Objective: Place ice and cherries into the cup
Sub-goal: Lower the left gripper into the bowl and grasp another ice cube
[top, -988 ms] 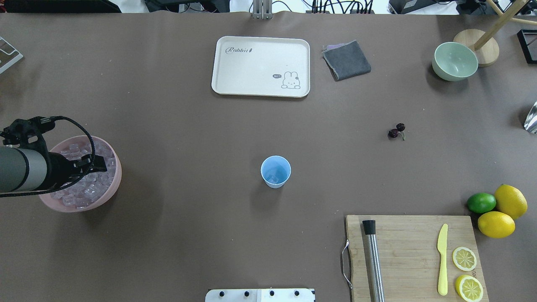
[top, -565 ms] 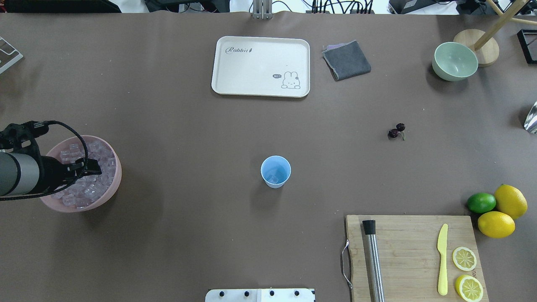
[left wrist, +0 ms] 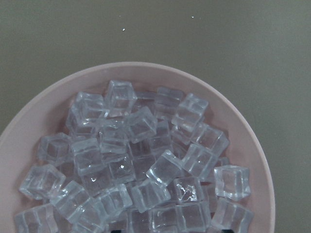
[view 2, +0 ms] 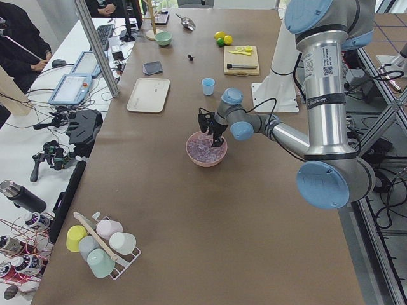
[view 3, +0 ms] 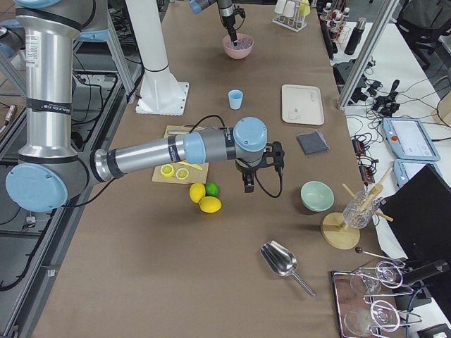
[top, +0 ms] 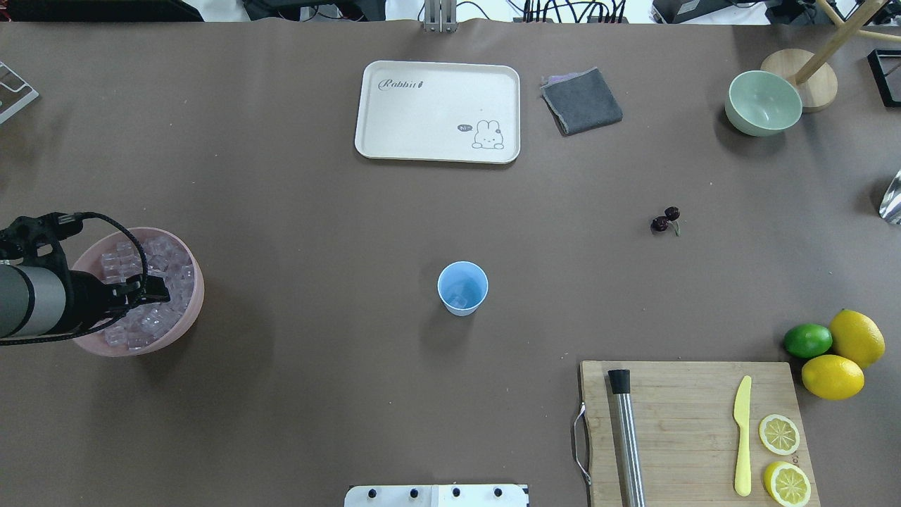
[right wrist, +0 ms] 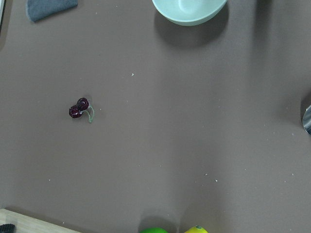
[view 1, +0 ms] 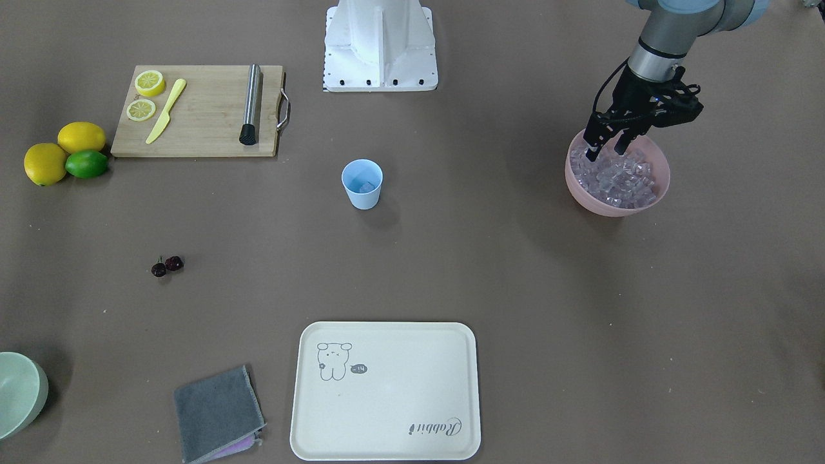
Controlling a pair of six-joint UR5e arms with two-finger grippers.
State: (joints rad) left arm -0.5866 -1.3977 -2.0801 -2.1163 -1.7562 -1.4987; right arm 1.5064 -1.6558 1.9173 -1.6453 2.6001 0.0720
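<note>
The light-blue cup (top: 462, 288) stands mid-table with one ice cube in it; it also shows in the front view (view 1: 362, 183). The ice (left wrist: 136, 165) is piled in a pink bowl (top: 191, 303) at the table's left. My left gripper (view 1: 606, 152) is open, its fingertips above the cubes at the bowl's near side (top: 156, 289). The cherries (top: 665, 220) lie on the table right of the cup, and show in the right wrist view (right wrist: 78, 108). My right gripper (view 3: 247, 184) hovers above the table near the lemons; it is open.
A white tray (top: 436, 109), a grey cloth (top: 581, 101) and a pale green bowl (top: 763, 102) lie along the far side. A cutting board (top: 676, 422) with muddler, knife and lemon slices sits at the near right, with lemons and a lime (top: 834, 345) beside it.
My left gripper has barely moved above the ice in the pink bowl. Cup and cherries have not moved.
</note>
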